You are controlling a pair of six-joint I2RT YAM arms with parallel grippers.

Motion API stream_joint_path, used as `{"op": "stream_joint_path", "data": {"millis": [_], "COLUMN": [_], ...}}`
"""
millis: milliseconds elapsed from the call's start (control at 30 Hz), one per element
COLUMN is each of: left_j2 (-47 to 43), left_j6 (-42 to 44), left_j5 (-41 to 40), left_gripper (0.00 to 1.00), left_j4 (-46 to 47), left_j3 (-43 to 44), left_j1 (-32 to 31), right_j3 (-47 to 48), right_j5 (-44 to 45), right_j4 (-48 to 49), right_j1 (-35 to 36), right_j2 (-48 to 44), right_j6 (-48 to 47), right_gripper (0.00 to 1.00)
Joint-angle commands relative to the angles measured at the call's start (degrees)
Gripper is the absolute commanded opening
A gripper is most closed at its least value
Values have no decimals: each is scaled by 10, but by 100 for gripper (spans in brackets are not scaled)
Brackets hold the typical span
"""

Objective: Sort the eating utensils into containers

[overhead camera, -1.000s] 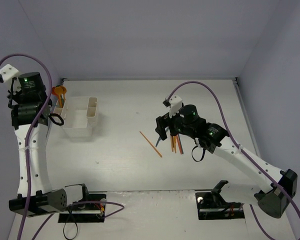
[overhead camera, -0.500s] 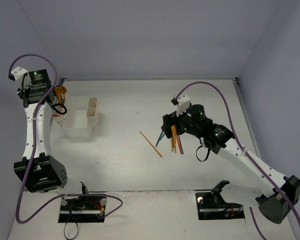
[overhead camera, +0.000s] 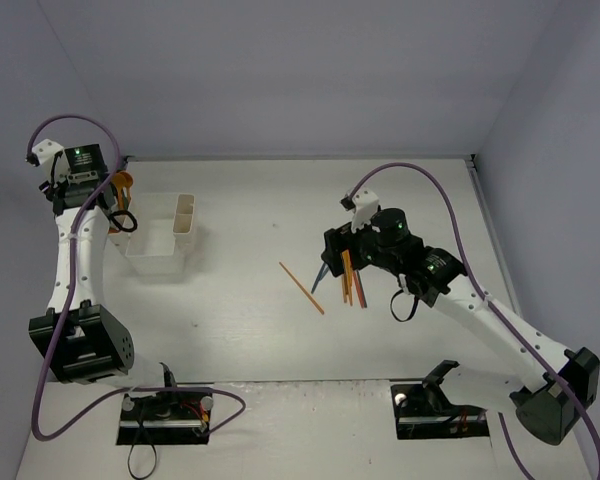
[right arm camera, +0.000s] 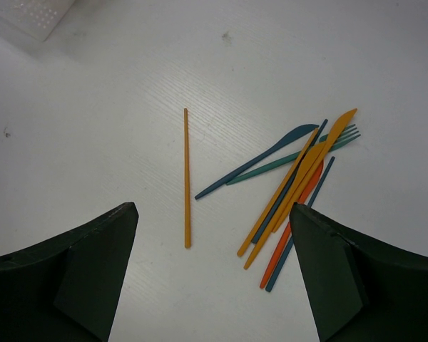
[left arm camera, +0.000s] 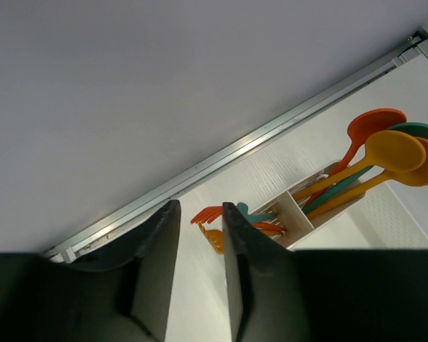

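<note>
**Desk:** Go down the list for me, largest item first.

**Operator:** Item one, worktop: white, with walls at its far, left and right edges. Item two, left arm: I have it reaching up the left edge towards the far left corner. Item three, right arm: I see it stretched from the near right corner towards the middle.

**Desk:** And the bins?

**Operator:** Item four, containers: a joined white row close to the left edge, towards the far left corner. In my left wrist view one compartment holds spoons in orange, yellow and teal, leaning with bowls up. The compartment next to it holds forks, orange and teal.

**Desk:** What is loose?

**Operator:** Item five, pile of utensils: flat on the worktop, right of centre and well apart from the containers. It has yellow, red-orange and dark blue pieces crossing each other, with a teal fork among them. Item six, one orange stick: lying alone, left of the pile and not touching it.

**Desk:** Jaws?

**Operator:** Left gripper: fingers parted by a narrow gap, nothing between them, aimed at the containers. Right gripper: spread wide and empty, hanging above the pile and the lone stick.
</note>
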Motion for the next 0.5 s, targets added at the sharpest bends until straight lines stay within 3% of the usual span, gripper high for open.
{"op": "stream_joint_path", "data": {"millis": [0, 267, 300, 367, 467], "left_j2": [-24, -105, -105, -148, -179], "left_j6": [7, 36, 40, 51, 70], "left_j5": [4, 71, 87, 132, 170], "left_gripper": [35, 63, 63, 69, 70], "left_j4": [32, 28, 28, 26, 16], "left_j3": [5, 17, 17, 9, -11], "left_j1": [4, 2, 2, -12, -61], "right_j3": [10, 23, 25, 31, 45], "right_j5": [2, 97, 106, 121, 121], "right_j4": [27, 14, 14, 4, -4], "right_j1": [-4, -14, -15, -20, -22], "right_j2": [10, 58, 58, 106, 158], "right_j6": [20, 106, 119, 161, 204], "right_gripper": [85, 81, 80, 71, 60]}}
